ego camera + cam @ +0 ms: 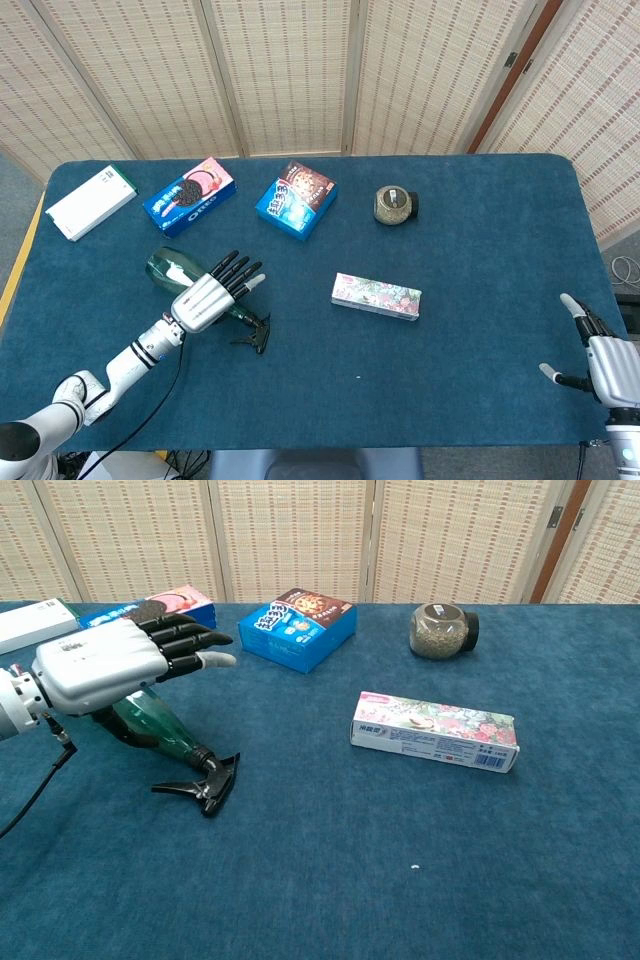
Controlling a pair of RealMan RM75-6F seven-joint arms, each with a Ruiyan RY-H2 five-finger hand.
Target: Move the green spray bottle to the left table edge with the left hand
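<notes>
- My left hand (100,668) has its dark fingers (185,640) stretched out straight and spread, reaching past the bottle; from the chest view the thumb seems to curl under against the bottle's body, but I cannot tell whether it has a real hold.
- Right beneath that palm lies the green spray bottle (168,270), on its side on the desk (480,250), its rounded base pointing toward the far-left corner and its black trigger head (205,780) pointing toward me, resting on the blue cloth.
- The bottle sits in the left part of the desk, still well in from the left edge.
- Beyond the bottle, toward the screens, is the Oreo box (189,195); further left of that, near the far-left corner, a white box (90,202).
- To the right of the Oreo box is a blue cookie box (296,199), and right of that a small jar (395,205) lying on its side.
- Right of the bottle, about mid-desk, lies a flowered carton (376,295), flat.
- My right hand (600,355) hangs at the near-right corner, well apart from the bottle, fingers loosely apart and holding nothing.
</notes>
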